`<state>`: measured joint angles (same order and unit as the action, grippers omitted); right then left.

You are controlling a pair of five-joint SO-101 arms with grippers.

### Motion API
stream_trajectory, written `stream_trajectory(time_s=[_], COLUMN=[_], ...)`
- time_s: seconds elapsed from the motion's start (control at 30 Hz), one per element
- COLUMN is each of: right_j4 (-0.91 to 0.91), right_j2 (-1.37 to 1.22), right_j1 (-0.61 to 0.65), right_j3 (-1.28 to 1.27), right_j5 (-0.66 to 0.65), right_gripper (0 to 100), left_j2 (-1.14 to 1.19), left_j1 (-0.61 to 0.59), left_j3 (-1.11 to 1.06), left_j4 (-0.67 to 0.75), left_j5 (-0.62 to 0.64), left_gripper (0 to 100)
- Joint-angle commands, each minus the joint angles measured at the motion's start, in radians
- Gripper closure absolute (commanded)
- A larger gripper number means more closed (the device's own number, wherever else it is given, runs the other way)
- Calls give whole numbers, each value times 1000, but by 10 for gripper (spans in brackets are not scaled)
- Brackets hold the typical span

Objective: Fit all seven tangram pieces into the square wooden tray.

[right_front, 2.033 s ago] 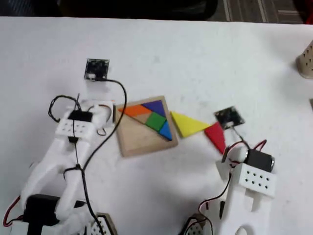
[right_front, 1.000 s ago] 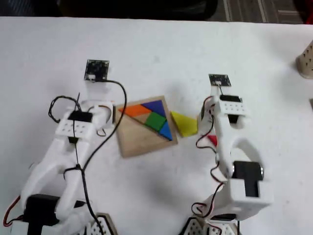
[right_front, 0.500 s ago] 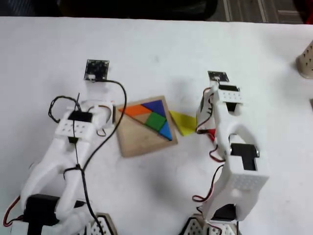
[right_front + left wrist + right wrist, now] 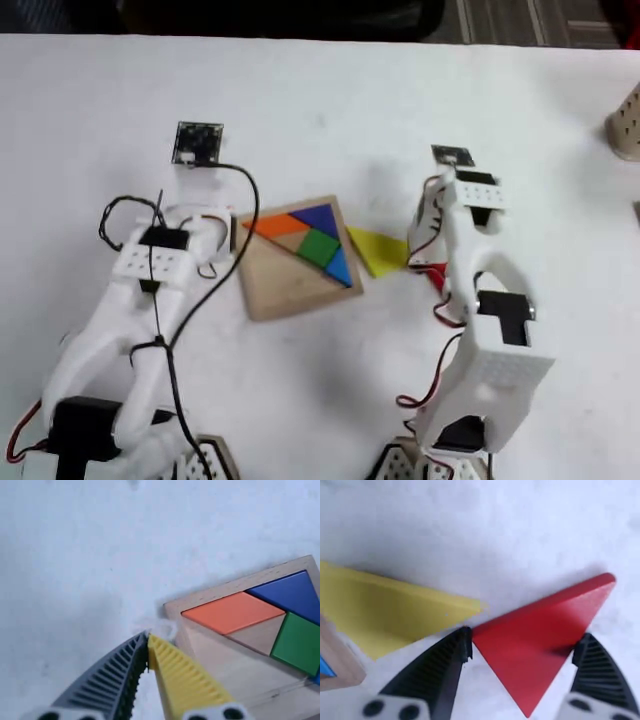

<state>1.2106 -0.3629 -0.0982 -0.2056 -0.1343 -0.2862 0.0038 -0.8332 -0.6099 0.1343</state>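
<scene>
The square wooden tray point(image 4: 275, 282) lies mid-table and holds an orange piece point(image 4: 275, 224), a blue triangle point(image 4: 318, 219), a green square point(image 4: 319, 247) and a small blue piece point(image 4: 340, 267). Outside its right edge rest a yellow triangle point(image 4: 375, 250) and a red triangle point(image 4: 437, 277), their tips nearly meeting. My right gripper point(image 4: 522, 644) is open and low over the red triangle point(image 4: 540, 640), one finger at each side of it. The yellow triangle point(image 4: 385, 617) lies beside it. My left gripper point(image 4: 147, 641) is shut and empty, just off the tray's point(image 4: 225, 586) corner by the orange piece point(image 4: 232, 612).
A beige perforated object point(image 4: 625, 125) stands at the table's far right edge. Black cables point(image 4: 245, 200) loop from the left arm close to the tray's left side. Open white tabletop stretches behind the tray and the loose pieces.
The right arm swung out from the table's front to above the red triangle, covering most of it, then shifted slightly right. The left arm and the tray pieces have not moved.
</scene>
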Motion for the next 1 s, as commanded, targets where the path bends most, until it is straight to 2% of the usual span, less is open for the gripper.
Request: stream_trajectory(time_s=[0.0,0.2,0.5,0.7,0.83,0.97], right_j4=[15,21,-28,-30,-30,-33], right_j2=[4,4,-5,4,5,5], right_j1=[-114,-206,-377,-377,-364,-358], right_j3=[25,23,20,26,37,58], right_j5=[-104,-367,-496,-488,-387,-302], right_gripper=[697,697,696,692,641,640], left_j2=[1,2,2,2,2,2], left_j1=[-2,1,1,1,1,1], left_j3=[8,8,9,8,8,6], left_j4=[29,31,31,31,31,52], left_j5=[5,-75,-80,-80,-80,-80], left_gripper=[976,976,976,976,976,976])
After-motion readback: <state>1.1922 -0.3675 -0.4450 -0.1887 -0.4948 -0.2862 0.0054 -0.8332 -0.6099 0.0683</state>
